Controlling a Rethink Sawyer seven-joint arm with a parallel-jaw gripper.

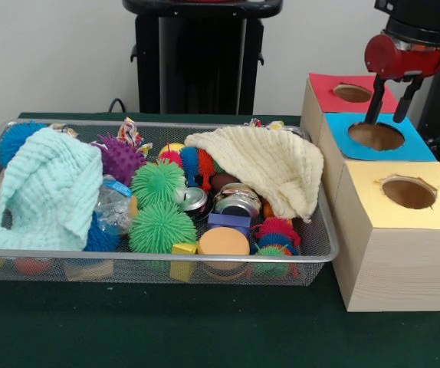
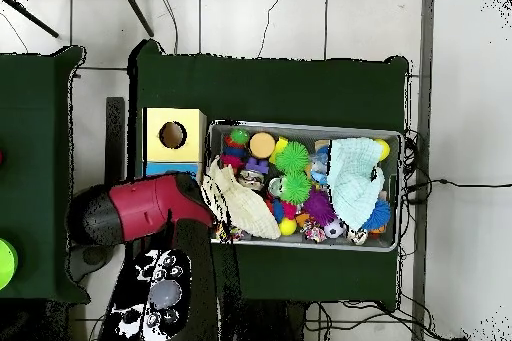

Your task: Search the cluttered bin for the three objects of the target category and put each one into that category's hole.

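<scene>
The claw (image 1: 391,98) hangs over the blue-topped box's hole (image 1: 375,136), fingers apart and holding nothing, probably a drop spot. A crushed bottle (image 1: 115,205) lies in the bin (image 1: 159,257), wedged between the mint cloth (image 1: 47,190) and green spiky balls (image 1: 159,207); little open room around it.

The dark green table (image 1: 205,330) carries the wire mesh bin (image 1: 159,257) and, just beside it, three wooden boxes (image 1: 392,261)

**Bin packed, box tops open**

The bin (image 1: 159,257) is crowded: two cloths (image 1: 47,192) (image 1: 262,165) drape over spiky balls (image 1: 159,184), cans (image 1: 235,203) and a bottle (image 1: 114,207). Three box holes (image 1: 409,192) lie unblocked; the end effector (image 1: 389,103) hangs above the blue one.
</scene>
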